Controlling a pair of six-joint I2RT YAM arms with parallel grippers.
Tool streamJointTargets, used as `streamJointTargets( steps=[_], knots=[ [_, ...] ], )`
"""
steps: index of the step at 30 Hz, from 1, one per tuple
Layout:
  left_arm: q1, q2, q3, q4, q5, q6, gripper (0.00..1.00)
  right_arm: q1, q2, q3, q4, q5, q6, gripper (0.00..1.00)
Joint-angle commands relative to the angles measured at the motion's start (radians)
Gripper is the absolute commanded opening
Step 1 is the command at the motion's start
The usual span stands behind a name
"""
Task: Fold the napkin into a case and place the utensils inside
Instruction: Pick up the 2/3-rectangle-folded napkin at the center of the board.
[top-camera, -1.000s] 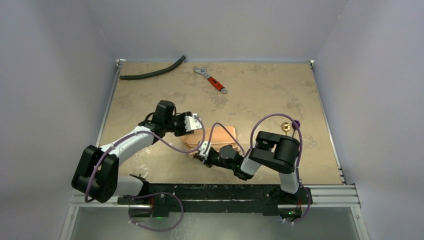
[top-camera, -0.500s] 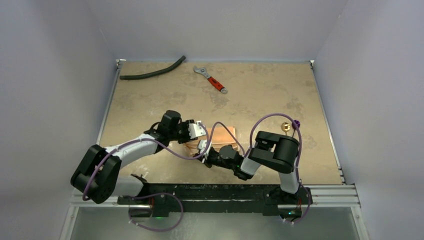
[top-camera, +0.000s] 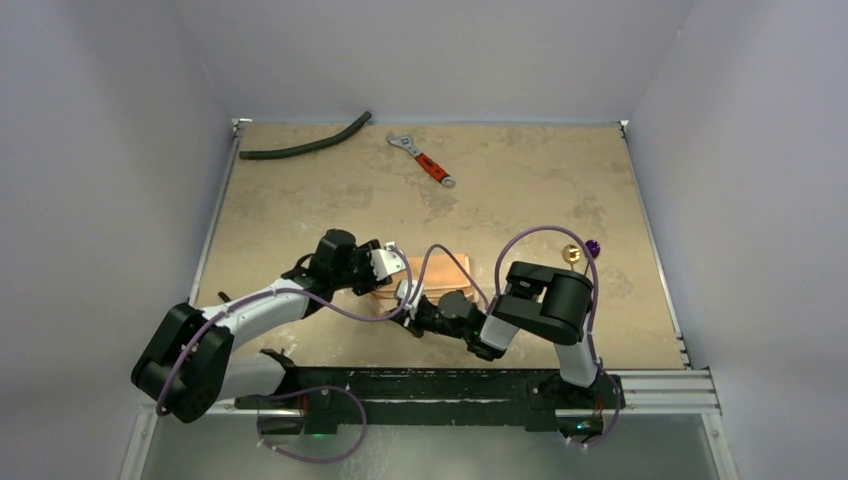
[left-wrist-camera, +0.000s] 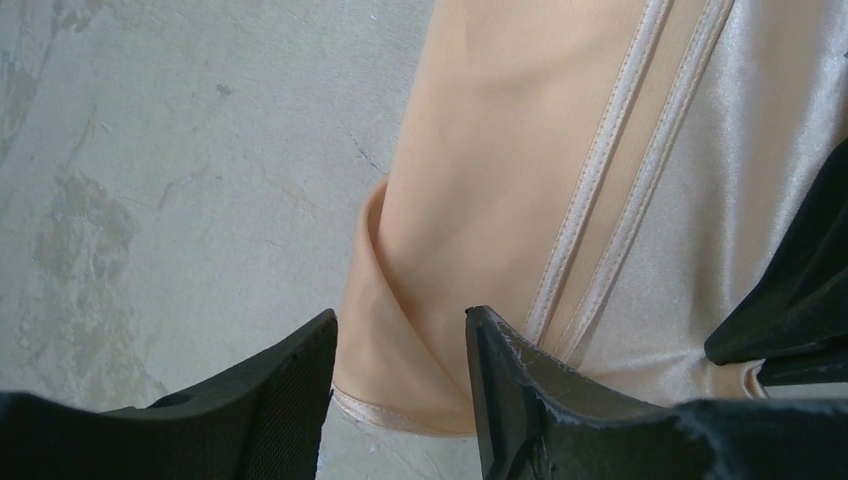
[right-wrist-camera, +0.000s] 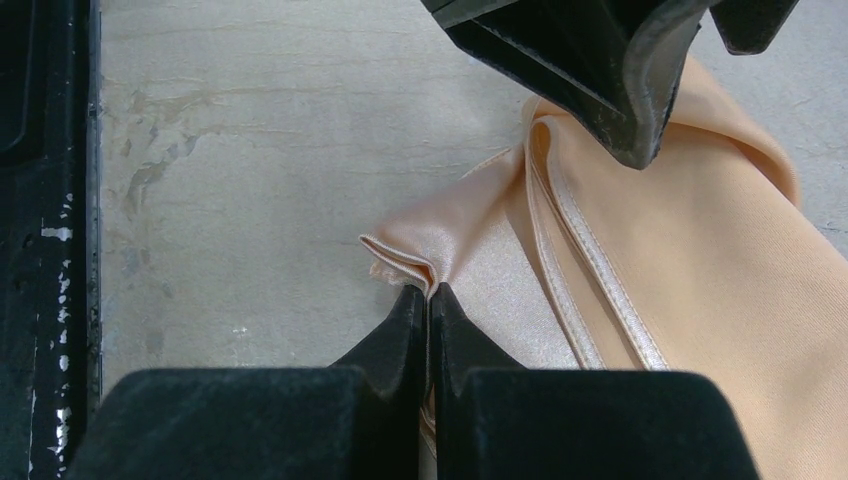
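The peach-orange napkin (top-camera: 450, 268) lies folded in the middle of the table, with two stitched hems running along it (left-wrist-camera: 500, 170). My right gripper (top-camera: 405, 296) is shut on its near corner, and the cloth puckers at the fingertips (right-wrist-camera: 432, 290). My left gripper (top-camera: 392, 268) hangs over the napkin's left folded edge. Its jaws stand apart, and the fold lies between them without being pinched (left-wrist-camera: 400, 325). The utensils (top-camera: 580, 250) lie at the right beyond the right arm, showing as a gold bowl and a purple tip. No finished case shows.
A red-handled wrench (top-camera: 422, 160) and a curved black hose (top-camera: 305, 147) lie at the back of the tan table (top-camera: 520, 190). Purple cables loop over the napkin. The black front rail (right-wrist-camera: 45, 240) runs close to the right gripper.
My left gripper has moved nearer, down over the napkin's left edge, and its jaws have widened a little. The right gripper has kept its hold on the corner.
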Motion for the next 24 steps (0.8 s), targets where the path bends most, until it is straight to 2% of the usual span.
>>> streamJointTargets(
  steps=[1,11,24],
  knots=[
    [-0.002,0.029,0.006,0.077,0.011,-0.048,0.49,-0.008,-0.005,0.010,0.050,-0.022,0.020,0.00],
    [-0.006,0.021,-0.025,0.076,-0.024,-0.049,0.34,-0.014,-0.005,0.013,0.051,-0.033,0.063,0.00],
    [-0.016,0.092,-0.034,0.159,-0.106,-0.087,0.31,-0.024,0.010,0.021,0.059,-0.061,0.087,0.00]
  ],
)
